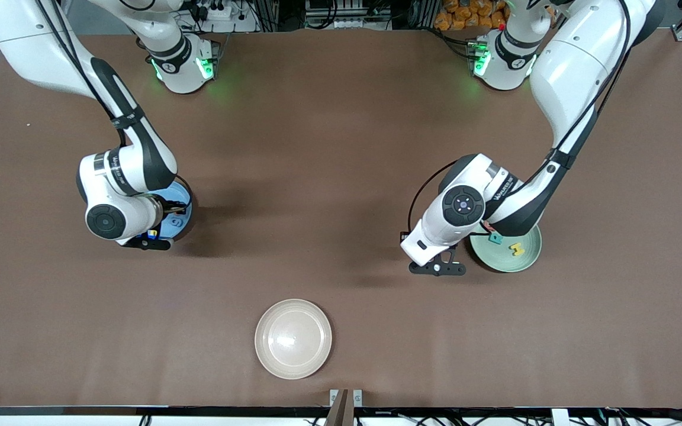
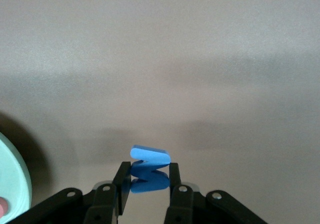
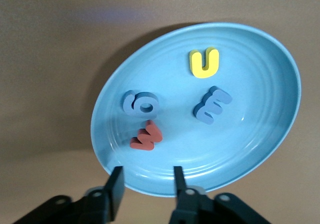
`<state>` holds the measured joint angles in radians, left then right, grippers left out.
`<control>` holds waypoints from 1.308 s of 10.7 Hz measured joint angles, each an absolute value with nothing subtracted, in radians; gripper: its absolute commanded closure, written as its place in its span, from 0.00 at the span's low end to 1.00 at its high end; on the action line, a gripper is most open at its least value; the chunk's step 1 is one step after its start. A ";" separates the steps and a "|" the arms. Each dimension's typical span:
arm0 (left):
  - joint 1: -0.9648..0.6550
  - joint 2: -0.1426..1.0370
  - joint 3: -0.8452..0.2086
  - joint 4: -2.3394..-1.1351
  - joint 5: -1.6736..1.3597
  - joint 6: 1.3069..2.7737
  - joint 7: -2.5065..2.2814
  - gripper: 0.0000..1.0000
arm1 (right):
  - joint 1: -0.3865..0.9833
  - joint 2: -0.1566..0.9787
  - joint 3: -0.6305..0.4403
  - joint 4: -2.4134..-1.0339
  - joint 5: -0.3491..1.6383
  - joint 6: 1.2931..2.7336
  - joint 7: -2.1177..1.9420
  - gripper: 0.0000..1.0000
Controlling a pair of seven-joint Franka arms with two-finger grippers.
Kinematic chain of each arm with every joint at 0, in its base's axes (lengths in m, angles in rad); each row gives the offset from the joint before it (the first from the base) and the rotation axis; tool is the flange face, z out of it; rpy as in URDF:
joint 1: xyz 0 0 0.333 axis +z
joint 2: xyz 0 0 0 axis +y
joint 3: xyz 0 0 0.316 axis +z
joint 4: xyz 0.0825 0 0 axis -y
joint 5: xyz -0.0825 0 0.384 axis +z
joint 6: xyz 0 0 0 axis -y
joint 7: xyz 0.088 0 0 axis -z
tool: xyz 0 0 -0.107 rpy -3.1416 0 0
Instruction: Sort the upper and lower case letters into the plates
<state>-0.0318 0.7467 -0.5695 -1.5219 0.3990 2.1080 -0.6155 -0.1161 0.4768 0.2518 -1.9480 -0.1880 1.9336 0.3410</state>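
My right gripper (image 3: pixel 146 176) hangs open and empty over the rim of the mid-blue plate (image 3: pixel 250 144), which lies toward the right arm's end of the table (image 1: pixel 186 195). In that plate lie a yellow letter (image 3: pixel 204 62), two grey-blue letters (image 3: pixel 212 104) (image 3: pixel 140 103) and a red letter (image 3: pixel 147 138). My left gripper (image 2: pixel 148 168) is shut on a blue zigzag letter (image 2: pixel 150 156), over bare table beside the mint green plate (image 1: pixel 524 260). A yellow letter (image 1: pixel 516 249) and a teal letter (image 1: pixel 495 238) lie in the mint plate, which the left arm partly covers.
A cream-beige plate (image 1: pixel 292 338) with nothing in it sits near the table's front edge, midway between the arms. The two arm bases stand along the table edge farthest from the front camera. Brown table top stretches between the plates.
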 measured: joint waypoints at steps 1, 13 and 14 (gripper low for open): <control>0.026 0.724 -0.537 -1.508 0.398 2.069 -0.462 1.00 | -0.116 0.476 0.253 -1.946 -0.188 1.927 0.341 0.06; 0.371 0.662 -0.621 -1.560 0.366 1.975 -0.114 1.00 | -0.137 0.154 0.317 -1.751 -0.043 1.562 0.184 0.00; 0.373 0.662 -0.621 -1.566 0.365 1.967 -0.114 1.00 | -0.138 0.123 0.317 -1.739 -0.042 1.543 0.184 0.00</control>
<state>0.3731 0.6619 -0.6210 -1.5664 0.3648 1.9665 -0.1143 -0.1379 0.1233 0.3169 -1.7390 -0.0416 1.5433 0.1836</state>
